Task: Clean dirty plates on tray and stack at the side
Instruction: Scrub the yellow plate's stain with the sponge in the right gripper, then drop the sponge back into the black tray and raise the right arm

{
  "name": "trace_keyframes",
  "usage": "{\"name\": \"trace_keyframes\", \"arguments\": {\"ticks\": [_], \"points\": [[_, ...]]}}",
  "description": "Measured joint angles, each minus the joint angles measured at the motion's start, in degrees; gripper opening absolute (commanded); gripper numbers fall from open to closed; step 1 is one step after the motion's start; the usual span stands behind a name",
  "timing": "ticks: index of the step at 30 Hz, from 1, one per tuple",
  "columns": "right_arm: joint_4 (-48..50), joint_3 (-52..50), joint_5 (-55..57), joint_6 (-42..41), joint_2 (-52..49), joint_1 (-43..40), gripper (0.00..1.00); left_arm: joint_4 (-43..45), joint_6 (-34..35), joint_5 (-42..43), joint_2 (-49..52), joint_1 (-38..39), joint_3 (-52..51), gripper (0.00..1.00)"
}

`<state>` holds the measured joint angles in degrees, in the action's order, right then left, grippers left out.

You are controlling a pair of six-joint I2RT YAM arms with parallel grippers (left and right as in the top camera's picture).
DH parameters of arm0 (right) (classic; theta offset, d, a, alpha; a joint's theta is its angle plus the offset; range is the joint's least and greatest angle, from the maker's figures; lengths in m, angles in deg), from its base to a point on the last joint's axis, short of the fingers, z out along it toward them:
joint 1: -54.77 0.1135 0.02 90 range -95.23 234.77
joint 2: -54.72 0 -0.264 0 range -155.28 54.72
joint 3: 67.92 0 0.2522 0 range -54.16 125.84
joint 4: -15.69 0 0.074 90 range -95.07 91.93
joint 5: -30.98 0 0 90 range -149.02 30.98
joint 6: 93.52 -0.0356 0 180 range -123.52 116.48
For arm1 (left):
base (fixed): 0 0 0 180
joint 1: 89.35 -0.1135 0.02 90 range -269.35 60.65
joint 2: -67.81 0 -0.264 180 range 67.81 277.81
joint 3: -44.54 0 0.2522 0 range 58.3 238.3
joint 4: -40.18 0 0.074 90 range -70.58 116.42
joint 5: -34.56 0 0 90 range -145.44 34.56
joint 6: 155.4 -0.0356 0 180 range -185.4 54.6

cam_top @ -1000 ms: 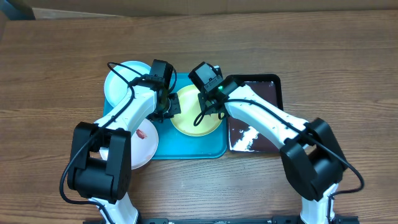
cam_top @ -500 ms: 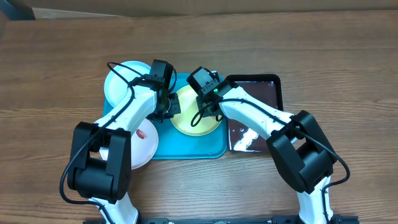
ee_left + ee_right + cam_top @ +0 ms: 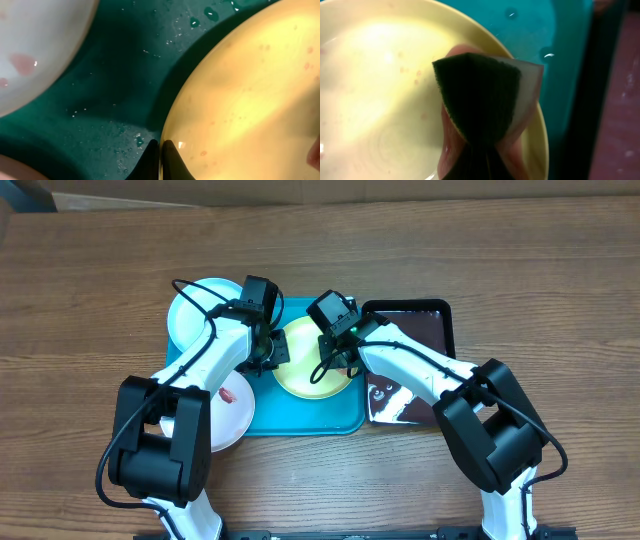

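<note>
Plate (image 3: 300, 375) beneath sponge (image 3: 475, 95), turquoise tray (image 3: 300, 417)

The tray (image 3: 300, 420) sits mid-counter (image 3: 80, 360), a smaller tray (image 3: 447, 320) just to its right. It carries a far-left plate (image 3: 192, 318), a near-left plate (image 3: 236, 412), and a right-hand plate (image 3: 300, 372) under a sponge (image 3: 480, 95).

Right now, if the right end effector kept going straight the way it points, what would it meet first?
Probably the yellow-green plate: the sponge in the right end effector hangs over its inner surface, though contact is unclear.
</note>
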<state>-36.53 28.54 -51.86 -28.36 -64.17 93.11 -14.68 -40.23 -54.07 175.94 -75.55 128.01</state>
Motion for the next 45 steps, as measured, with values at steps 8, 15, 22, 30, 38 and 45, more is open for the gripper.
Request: {"name": "trace_keyframes", "arguments": {"ticks": [8, 15, 22, 30, 38, 45], "points": [[0.00, -0.26, -7.15, -0.24, 0.24, -0.52, 0.04, -0.02, 0.00, -1.86, 0.00, -0.07, 0.00, 0.04], [1.38, -0.68, -13.92, -0.37, 0.24, -0.50, 0.04, -0.02, 0.00, -2.16, 0.00, -0.07, 0.00, 0.04], [2.54, -0.92, -24.61, 2.03, 0.22, -0.48, 0.04, -0.02, 0.00, -2.12, 0.00, -0.07, 0.00, 0.04], [-1.36, 0.87, -29.77, 3.85, 5.05, -3.93, 0.04, 0.04, 0.00, -1.42, 0.00, 0.00, 0.00, 0.04], [-17.64, 3.02, -22.21, 6.08, 15.91, -15.98, 0.04, 0.11, 0.00, -1.14, 0.00, 0.00, 0.00, 0.04], [-19.34, -1.18, -9.29, 6.88, 16.02, -19.19, 0.04, 0.31, 0.00, -0.92, 0.00, 0.00, 0.00, 0.04]]}}
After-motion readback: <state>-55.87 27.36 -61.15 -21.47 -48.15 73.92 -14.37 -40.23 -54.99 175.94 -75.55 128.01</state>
